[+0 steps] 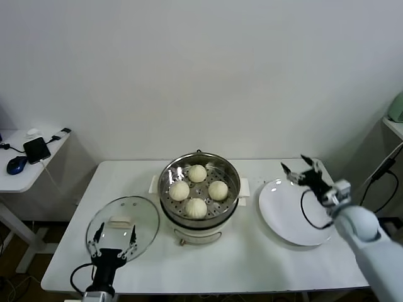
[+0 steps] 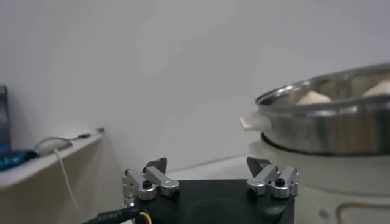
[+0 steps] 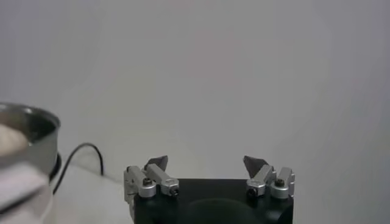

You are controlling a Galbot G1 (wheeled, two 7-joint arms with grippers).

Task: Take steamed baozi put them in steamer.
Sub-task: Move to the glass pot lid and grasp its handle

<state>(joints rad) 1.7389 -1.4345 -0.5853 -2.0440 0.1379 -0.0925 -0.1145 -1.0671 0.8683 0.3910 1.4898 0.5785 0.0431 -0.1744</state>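
All four steamed baozi (image 1: 198, 190) sit inside the steamer (image 1: 199, 217). Right of it, the right gripper (image 1: 302, 168) gapes wide over the plate (image 1: 296, 229); left, the left gripper (image 1: 113, 244) gapes over the glass lid (image 1: 143, 212).

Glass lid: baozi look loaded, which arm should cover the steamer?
Left, probably. The left gripper hangs open right over the glass lid beside the steamer; the right gripper is open above the empty plate, far side.

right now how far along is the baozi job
Loading looks done: four baozi sit on the tray inside the steamer, and the plate is bare. Nothing is in hand: the right hand hangs open above the plate's far edge, and the left hand is open over the glass lid. The lid lies on the table, off the steamer.
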